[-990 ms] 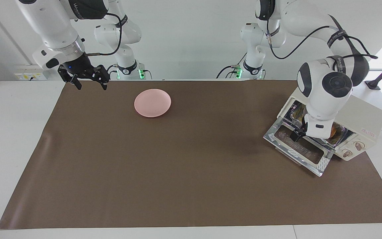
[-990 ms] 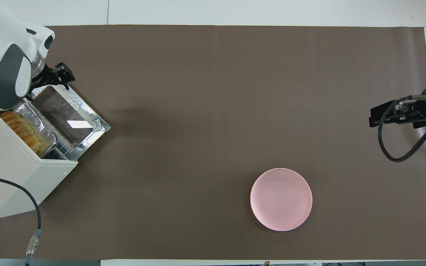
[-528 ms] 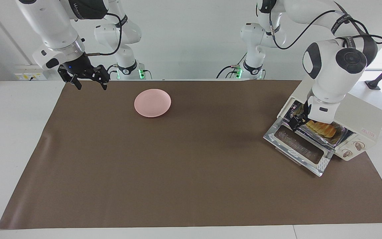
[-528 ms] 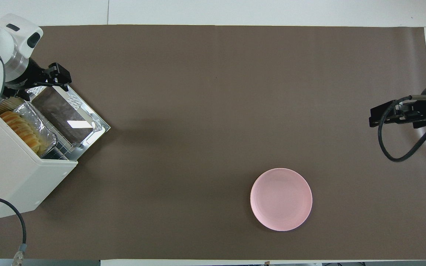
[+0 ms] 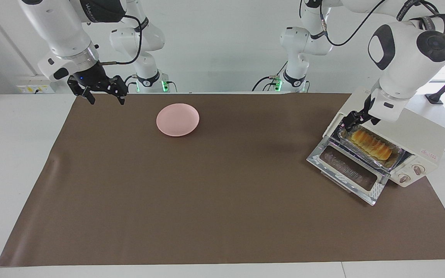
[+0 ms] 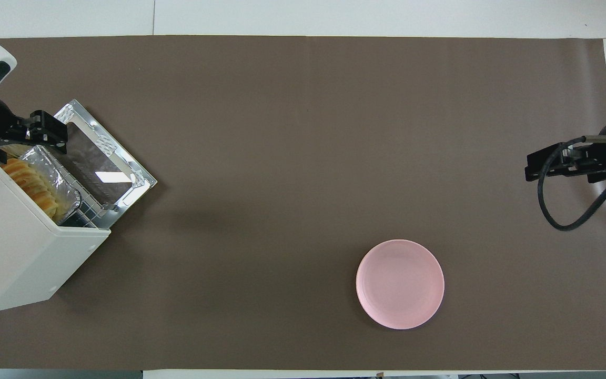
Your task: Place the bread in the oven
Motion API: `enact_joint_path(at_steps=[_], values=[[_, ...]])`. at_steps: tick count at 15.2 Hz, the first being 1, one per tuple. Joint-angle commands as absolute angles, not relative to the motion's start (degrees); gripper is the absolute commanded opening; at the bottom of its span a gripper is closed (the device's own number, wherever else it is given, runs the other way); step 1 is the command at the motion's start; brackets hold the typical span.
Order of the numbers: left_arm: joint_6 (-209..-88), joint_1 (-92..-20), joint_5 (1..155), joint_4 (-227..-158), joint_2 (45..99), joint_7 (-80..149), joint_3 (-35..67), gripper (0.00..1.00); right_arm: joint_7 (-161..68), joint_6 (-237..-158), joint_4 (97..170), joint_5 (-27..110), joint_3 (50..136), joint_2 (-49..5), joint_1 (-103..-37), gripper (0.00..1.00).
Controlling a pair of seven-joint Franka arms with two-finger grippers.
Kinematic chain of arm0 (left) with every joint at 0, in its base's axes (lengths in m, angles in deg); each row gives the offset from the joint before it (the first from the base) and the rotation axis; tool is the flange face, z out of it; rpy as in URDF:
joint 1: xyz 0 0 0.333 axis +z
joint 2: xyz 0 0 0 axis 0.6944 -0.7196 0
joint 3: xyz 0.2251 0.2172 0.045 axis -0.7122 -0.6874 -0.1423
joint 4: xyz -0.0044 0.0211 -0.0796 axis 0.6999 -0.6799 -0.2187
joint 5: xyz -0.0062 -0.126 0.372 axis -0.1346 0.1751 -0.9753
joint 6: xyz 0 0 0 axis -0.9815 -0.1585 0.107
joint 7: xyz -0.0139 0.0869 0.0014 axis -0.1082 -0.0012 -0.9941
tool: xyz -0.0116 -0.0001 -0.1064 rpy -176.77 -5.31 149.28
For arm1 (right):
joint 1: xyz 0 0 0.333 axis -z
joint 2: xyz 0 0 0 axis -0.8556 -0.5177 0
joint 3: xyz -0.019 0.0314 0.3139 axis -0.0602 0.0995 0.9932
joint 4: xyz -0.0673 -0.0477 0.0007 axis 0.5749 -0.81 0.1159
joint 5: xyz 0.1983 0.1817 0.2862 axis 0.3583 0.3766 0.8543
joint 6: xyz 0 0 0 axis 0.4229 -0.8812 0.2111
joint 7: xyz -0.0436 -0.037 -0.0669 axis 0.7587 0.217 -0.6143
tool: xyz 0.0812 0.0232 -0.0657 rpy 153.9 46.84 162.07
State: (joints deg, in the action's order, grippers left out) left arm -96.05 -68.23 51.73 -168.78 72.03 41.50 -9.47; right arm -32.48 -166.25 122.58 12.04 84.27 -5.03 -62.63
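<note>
The bread (image 5: 372, 144) (image 6: 30, 185), a ridged golden loaf, lies in a silver foil tray (image 5: 390, 162) (image 6: 61, 179) on the rack inside the cream-white oven (image 5: 423, 133) (image 6: 16, 252). The oven's glass door (image 5: 347, 173) (image 6: 104, 167) hangs open, flat on the mat. My left gripper (image 5: 354, 121) (image 6: 49, 132) hovers open above the tray's end nearer the robots, holding nothing and clear of the bread. At the right arm's end of the table my right gripper (image 5: 104, 94) (image 6: 544, 164) waits, raised and open, with nothing in it.
A round pink plate (image 5: 177, 119) (image 6: 400, 284) with nothing on it sits on the brown mat (image 5: 222, 200) (image 6: 303, 131), nearer to the robots, toward the right arm's end. The oven's two knobs (image 5: 411, 173) face away from the robots.
My left gripper has risen from low over the open door and drawn back toward the robots, above the oven's mouth, uncovering the bread. The right arm has not moved.
</note>
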Motion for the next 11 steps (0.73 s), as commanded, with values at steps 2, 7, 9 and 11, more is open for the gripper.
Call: enact_joint_path(at_steps=[2,7,9,11], values=[[-95.10,-66.23,52.42,-171.51,74.44,43.09,-7.90,1.00,-31.96,-165.75,123.35,11.16,85.05,-4.13,-61.81,1.00],[-92.12,-55.06,52.42,-171.94,76.45,45.38,5.11,1.00,-32.05,-165.75,123.35,11.16,85.05,-4.13,-61.81,1.00],[-92.20,-53.13,52.42,-172.56,77.16,45.47,6.87,1.00,-31.96,-165.75,123.35,11.16,85.05,-4.13,-61.81,1.00],[-92.29,-52.95,52.42,-174.56,78.12,45.47,7.05,1.00,-31.96,-165.75,123.35,11.16,85.05,-4.13,-61.81,1.00]])
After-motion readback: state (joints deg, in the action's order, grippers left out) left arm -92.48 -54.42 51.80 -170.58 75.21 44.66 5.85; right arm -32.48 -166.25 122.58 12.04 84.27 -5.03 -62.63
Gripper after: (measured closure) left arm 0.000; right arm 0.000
